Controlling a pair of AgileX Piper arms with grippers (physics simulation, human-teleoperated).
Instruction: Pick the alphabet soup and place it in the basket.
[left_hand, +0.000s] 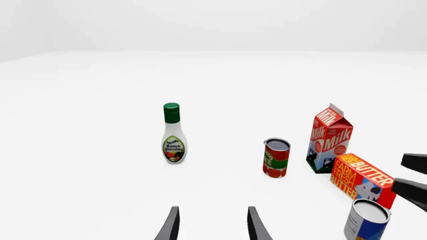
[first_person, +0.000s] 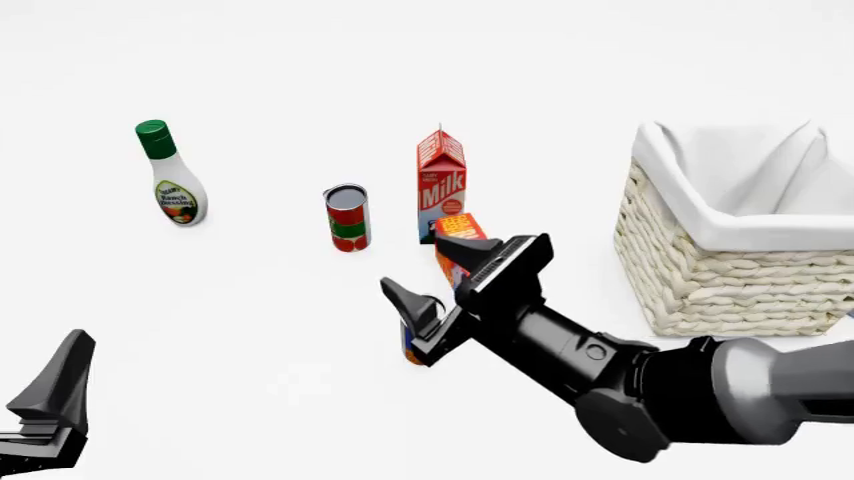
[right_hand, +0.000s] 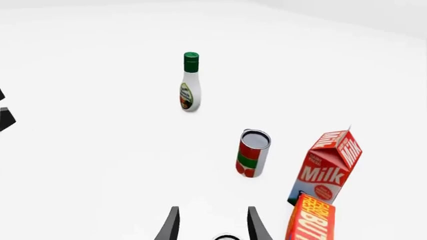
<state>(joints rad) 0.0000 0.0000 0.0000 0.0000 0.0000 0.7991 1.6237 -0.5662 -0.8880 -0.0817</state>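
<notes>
The alphabet soup, a small can with a blue and orange label and a silver top, stands on the white table in front of the butter box. It is largely hidden by my right gripper, which hovers open just above it, touching nothing. The left wrist view shows the can below the right fingers. In the right wrist view only its rim peeks between the open fingers. The basket, pale wicker with white lining, stands at the right. My left gripper stays open near the front left edge.
A red-and-green can, a milk carton and a butter box stand close behind the soup. A ranch dressing bottle stands far left.
</notes>
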